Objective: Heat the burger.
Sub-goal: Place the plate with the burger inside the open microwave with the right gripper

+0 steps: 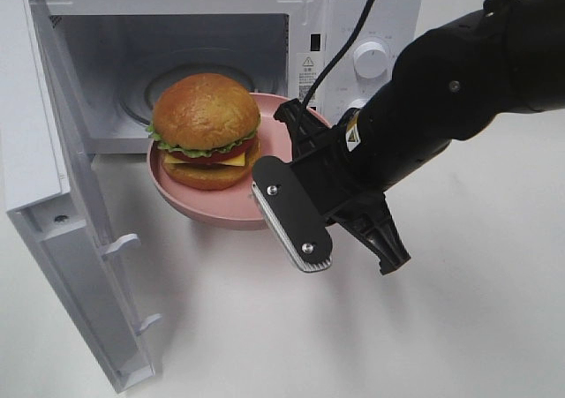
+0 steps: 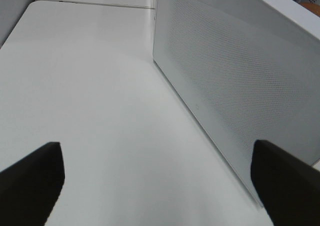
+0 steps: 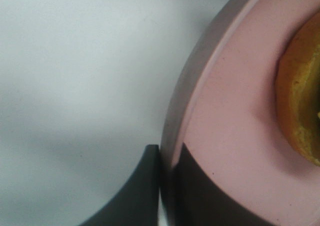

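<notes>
The burger (image 1: 205,129), with its brown bun, lettuce and cheese, sits on a pink plate (image 1: 221,208) at the mouth of the open microwave (image 1: 221,27). My right gripper (image 1: 272,164) comes in from the right and is shut on the plate's right rim. The right wrist view shows the gripper (image 3: 165,161) with its two dark fingers clamping the plate (image 3: 225,110) at its rim, and the burger's bun (image 3: 300,95) just beyond. My left gripper (image 2: 157,186) is open and holds nothing, above the white table beside the outer face of the microwave door (image 2: 225,85).
The microwave door (image 1: 53,195) swings out to the left toward the table's front edge. The control knob (image 1: 371,60) is on the oven's right panel, behind my right arm. A cable runs over the oven's top right.
</notes>
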You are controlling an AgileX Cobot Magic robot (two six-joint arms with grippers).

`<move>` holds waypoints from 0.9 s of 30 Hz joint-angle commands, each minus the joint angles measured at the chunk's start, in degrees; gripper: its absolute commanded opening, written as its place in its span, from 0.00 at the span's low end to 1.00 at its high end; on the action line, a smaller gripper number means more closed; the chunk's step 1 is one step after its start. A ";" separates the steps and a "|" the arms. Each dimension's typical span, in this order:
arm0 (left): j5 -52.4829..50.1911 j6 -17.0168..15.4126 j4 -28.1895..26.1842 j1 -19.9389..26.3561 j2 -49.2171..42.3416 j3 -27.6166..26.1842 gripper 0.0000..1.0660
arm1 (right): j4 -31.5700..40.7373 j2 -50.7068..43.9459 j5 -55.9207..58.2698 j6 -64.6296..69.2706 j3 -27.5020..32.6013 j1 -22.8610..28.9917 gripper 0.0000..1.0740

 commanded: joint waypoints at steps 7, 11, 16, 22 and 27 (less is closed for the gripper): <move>-0.86 0.11 -0.29 0.23 -0.86 0.17 0.87 | 0.40 3.84 -0.57 3.44 -7.28 0.11 0.00; -0.86 0.11 -0.29 0.23 -0.86 0.17 0.87 | 0.40 4.87 0.69 3.61 -9.11 0.11 0.00; -0.86 0.11 -0.29 0.23 -0.86 0.17 0.87 | -0.11 7.28 1.55 6.25 -12.38 0.11 0.00; -0.86 0.11 -0.29 0.23 -0.86 0.17 0.87 | -0.86 9.00 1.95 6.70 -14.67 0.11 0.00; -0.86 0.11 -0.29 0.23 -0.86 0.17 0.87 | -0.86 10.66 2.18 6.88 -16.44 0.11 0.00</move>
